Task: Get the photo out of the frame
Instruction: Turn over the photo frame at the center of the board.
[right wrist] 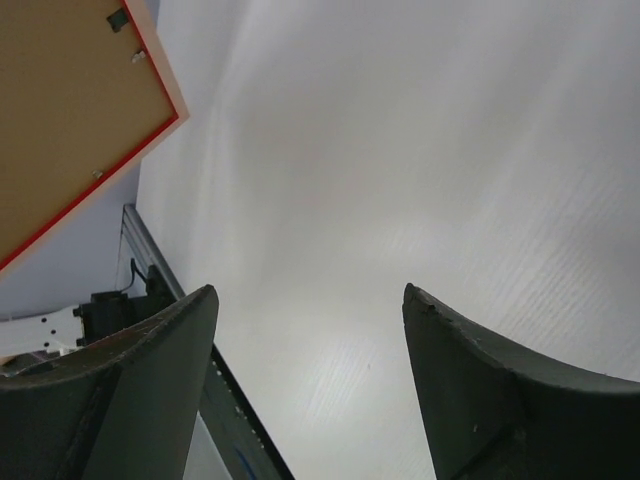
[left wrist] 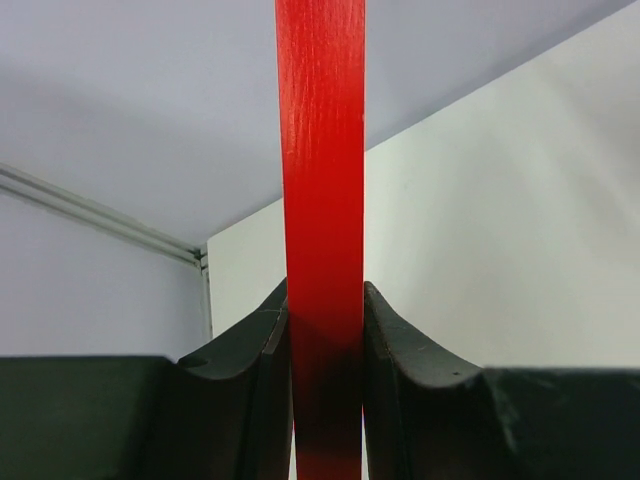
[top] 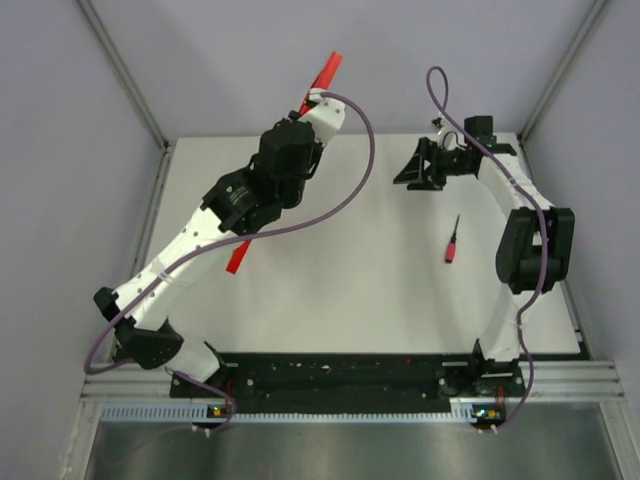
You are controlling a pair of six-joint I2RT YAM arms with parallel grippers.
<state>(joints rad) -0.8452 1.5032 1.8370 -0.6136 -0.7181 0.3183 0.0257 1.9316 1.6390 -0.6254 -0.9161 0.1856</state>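
My left gripper (top: 303,118) is shut on the frame (top: 326,72), a thin bright red frame held edge-on and tilted above the table; my arm hides most of it. In the left wrist view the frame's red edge (left wrist: 320,150) runs straight up between the closed fingers of that gripper (left wrist: 325,330). My right gripper (top: 412,168) is open and empty to the right of the frame, apart from it. The right wrist view shows the gripper (right wrist: 310,290) open over bare table, with the frame's brown back and red rim (right wrist: 70,110) at the upper left. The photo is hidden.
A small red-and-black screwdriver (top: 452,240) lies on the white table (top: 350,290) right of centre, near my right arm. Grey walls with metal rails (top: 125,75) close in the back and sides.
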